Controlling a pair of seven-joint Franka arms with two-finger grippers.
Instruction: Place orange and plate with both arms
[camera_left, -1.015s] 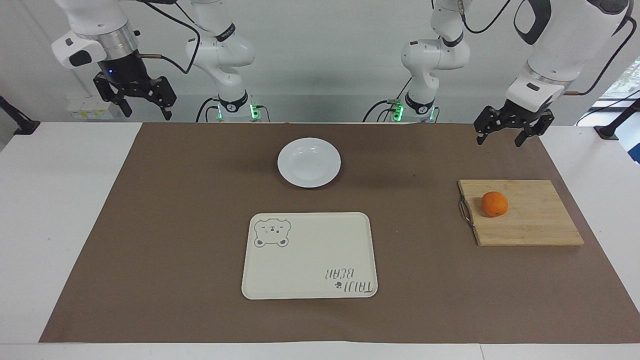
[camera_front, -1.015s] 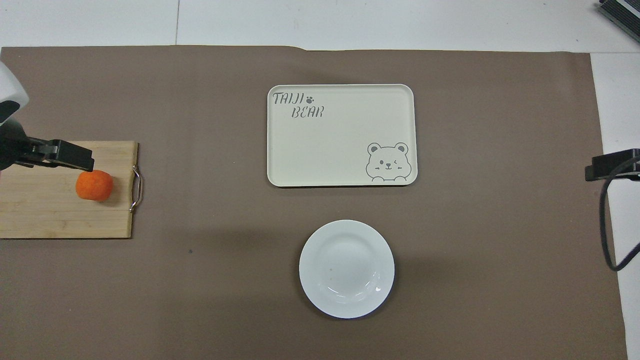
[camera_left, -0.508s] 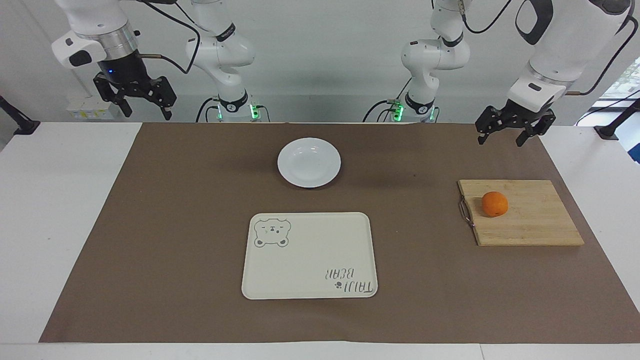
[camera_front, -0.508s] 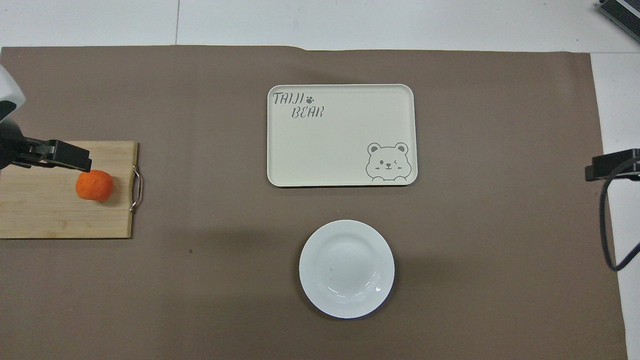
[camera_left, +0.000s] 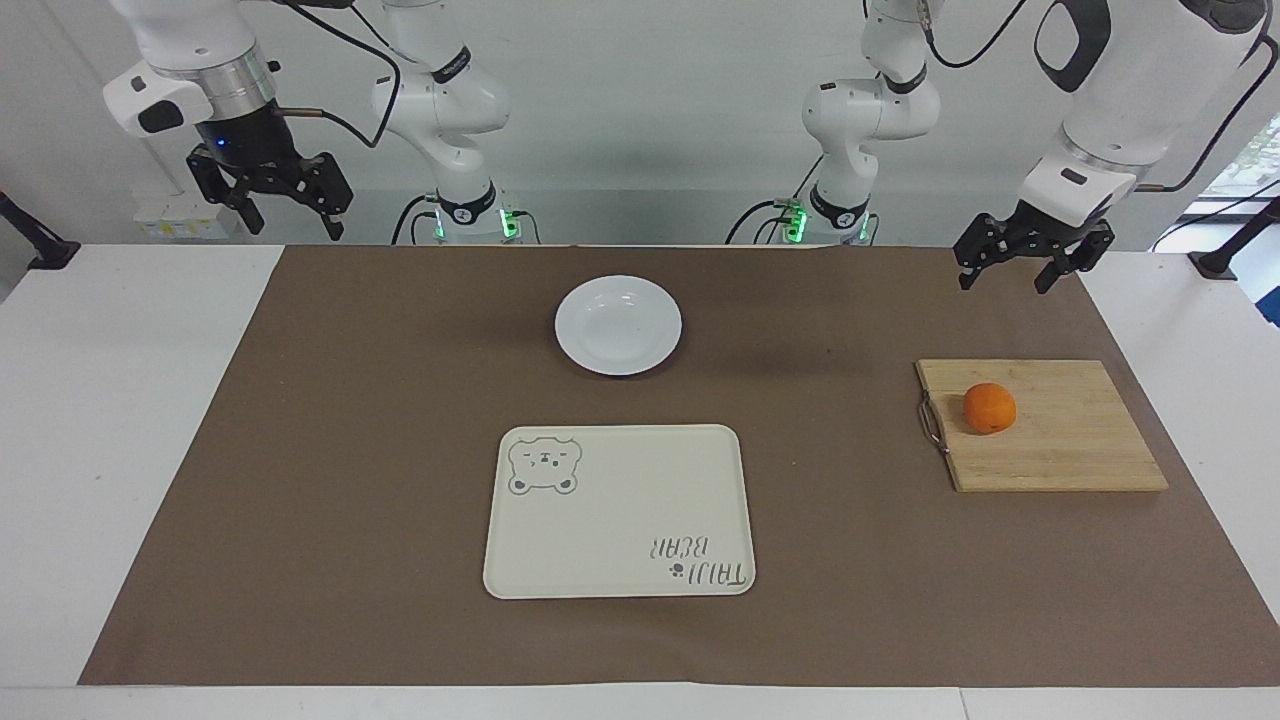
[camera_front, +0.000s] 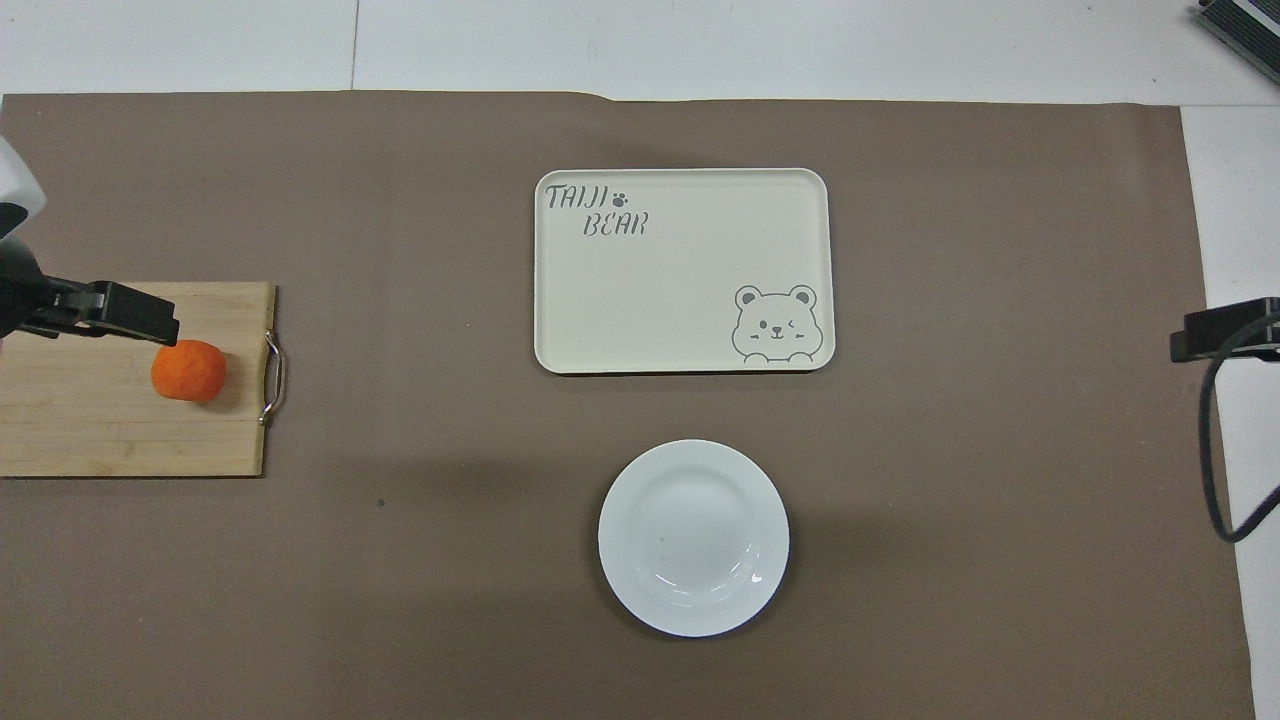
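The orange (camera_left: 990, 408) (camera_front: 188, 370) rests on a wooden cutting board (camera_left: 1060, 450) at the left arm's end of the table. The white plate (camera_left: 618, 325) (camera_front: 693, 537) lies flat on the brown mat, mid-table and close to the robots. My left gripper (camera_left: 1003, 283) hangs open and empty, high over the cutting board's end of the mat, well above the orange. One of its fingers (camera_front: 125, 313) shows in the overhead view. My right gripper (camera_left: 295, 225) waits open and empty, raised over the table's other end.
A cream tray (camera_left: 620, 520) (camera_front: 680, 290) with a bear drawing lies on the mat (camera_left: 350, 450), farther from the robots than the plate. The cutting board has a metal handle (camera_left: 932, 425) on the side toward the tray.
My left gripper has drifted slightly toward its own end of the table. Orange, plate and right gripper have stayed put.
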